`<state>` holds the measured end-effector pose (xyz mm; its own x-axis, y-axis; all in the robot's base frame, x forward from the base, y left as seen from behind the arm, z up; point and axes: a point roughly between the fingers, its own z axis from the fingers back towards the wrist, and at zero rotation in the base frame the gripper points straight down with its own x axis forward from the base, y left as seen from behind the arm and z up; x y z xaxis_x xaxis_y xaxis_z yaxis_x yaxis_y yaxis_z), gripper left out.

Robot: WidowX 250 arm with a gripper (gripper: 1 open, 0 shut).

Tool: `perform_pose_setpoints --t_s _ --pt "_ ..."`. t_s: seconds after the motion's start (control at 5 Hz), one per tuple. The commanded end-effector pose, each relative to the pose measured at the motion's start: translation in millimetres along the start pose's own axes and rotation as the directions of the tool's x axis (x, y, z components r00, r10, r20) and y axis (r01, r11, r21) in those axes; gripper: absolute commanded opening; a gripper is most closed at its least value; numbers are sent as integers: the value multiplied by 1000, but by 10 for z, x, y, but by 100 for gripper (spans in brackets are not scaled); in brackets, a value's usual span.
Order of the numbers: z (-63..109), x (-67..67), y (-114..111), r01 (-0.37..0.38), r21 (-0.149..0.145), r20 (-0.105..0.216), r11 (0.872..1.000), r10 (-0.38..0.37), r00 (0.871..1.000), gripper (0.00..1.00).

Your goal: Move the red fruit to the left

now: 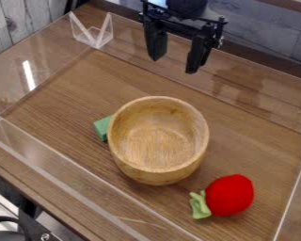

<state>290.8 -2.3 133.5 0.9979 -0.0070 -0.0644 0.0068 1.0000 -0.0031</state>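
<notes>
A small bright-red fruit (pixel 229 193) with a light-green leafy end lies on the wooden table near the front right, just right of the wooden bowl (pixel 158 138). My gripper (pixel 176 52) hangs high at the back of the scene, pointing down, well behind the bowl and far from the fruit. Its two dark fingers stand apart with nothing between them.
A flat green piece (pixel 102 127) pokes out from behind the bowl's left side. Clear acrylic walls (pixel 27 71) fence the tabletop on all sides, with a clear bracket (pixel 90 30) at the back left. Bare wood (pixel 65 104) lies left of the bowl.
</notes>
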Motion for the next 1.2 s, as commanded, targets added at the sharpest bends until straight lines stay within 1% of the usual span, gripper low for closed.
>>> perform_pose_setpoints --t_s 0.0,0.2,0.4,0.6,0.8,1.0 --pt "-64 -58 18 4 -6 -34 1000 -4 999 100" --pt "-87 -196 -222 141 -8 -52 990 -141 989 100" --pt "-186 -325 -679 304 0 -44 953 -304 952 100" --pt "-319 -429 -1115 463 7 -44 886 -462 886 100" --pt "-400 -513 -1295 566 13 -51 824 -565 823 100" --pt "-512 -533 -1302 615 22 -74 788 -612 787 100"
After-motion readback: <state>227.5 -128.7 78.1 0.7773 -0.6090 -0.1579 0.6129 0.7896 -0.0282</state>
